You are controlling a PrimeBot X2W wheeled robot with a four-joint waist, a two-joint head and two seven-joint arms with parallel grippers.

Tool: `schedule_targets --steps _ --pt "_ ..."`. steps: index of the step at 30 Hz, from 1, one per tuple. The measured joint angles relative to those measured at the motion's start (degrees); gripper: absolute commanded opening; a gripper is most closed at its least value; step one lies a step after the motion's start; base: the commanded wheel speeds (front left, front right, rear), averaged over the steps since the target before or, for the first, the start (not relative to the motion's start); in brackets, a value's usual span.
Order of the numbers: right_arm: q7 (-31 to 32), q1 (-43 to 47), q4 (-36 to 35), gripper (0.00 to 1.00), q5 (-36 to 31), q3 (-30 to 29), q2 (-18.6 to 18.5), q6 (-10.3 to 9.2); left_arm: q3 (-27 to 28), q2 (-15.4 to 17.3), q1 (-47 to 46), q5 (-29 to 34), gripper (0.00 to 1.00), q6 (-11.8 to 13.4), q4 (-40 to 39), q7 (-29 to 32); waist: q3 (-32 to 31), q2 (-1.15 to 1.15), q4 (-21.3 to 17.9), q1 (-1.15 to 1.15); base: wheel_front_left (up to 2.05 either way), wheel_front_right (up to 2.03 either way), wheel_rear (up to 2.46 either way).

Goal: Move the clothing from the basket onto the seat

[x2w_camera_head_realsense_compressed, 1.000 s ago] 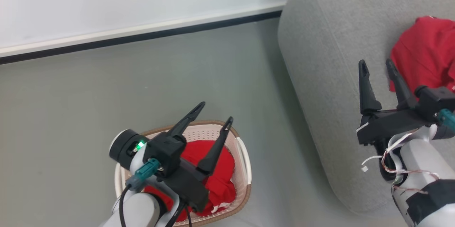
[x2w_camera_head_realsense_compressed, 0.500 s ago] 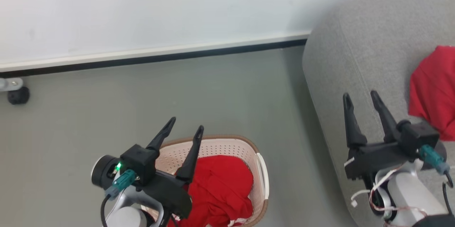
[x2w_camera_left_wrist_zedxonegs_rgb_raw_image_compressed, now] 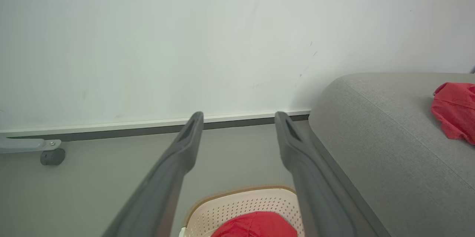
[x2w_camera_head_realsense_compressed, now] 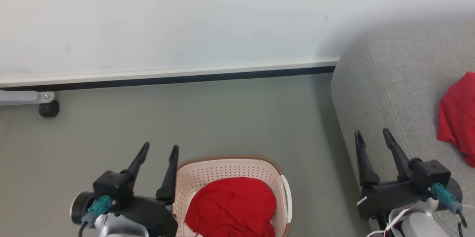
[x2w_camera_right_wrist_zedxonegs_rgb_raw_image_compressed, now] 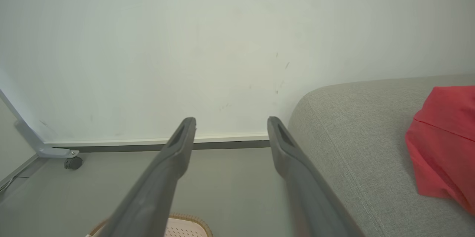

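Red fabric is recorded in two places. The clothing [x2w_camera_head_realsense_compressed: 232, 207] lies bunched in the basket [x2w_camera_head_realsense_compressed: 222, 166], filling most of its bottom and sitting below the brown rim. A second red garment [x2w_camera_head_realsense_compressed: 458, 118] lies on the seat [x2w_camera_head_realsense_compressed: 389, 92], well apart from the basket. The basket stands on the floor [x2w_camera_head_realsense_compressed: 222, 118] near the seat's rounded end, a placement that in my judgement keeps the carry short. The left end effector [x2w_camera_head_realsense_compressed: 160, 146] hangs just beside the basket's left rim, fingers spread and pointing toward the wall [x2w_camera_head_realsense_compressed: 185, 25], with nothing between them. The right end effector [x2w_camera_head_realsense_compressed: 372, 132] is over the near edge of the seat, likewise released and empty, clear of the second garment. This stationing appears deliberate: one arm is at the source and the other at the destination. Assessment: the task is incomplete, since the basket load is not yet moved. The next step would call for the left end effector to swing over the heap, descend and close on a raised fold. Risks noted: a shallow pinch may slip off the soft cloth, and trailing fabric may snag the rim and drag the light basket.
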Motion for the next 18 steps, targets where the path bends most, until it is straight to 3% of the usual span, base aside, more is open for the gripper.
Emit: schedule_targets --steps 18 --pt "1.09 6.94 -3.22 1.0 -1.8 -3.5 0.07 -1.02 4.7 0.04 6.59 0.02 1.0 1.2 -0.9 -1.27 -2.72 0.0 1.19 0.0 0.0 0.0 0.0"
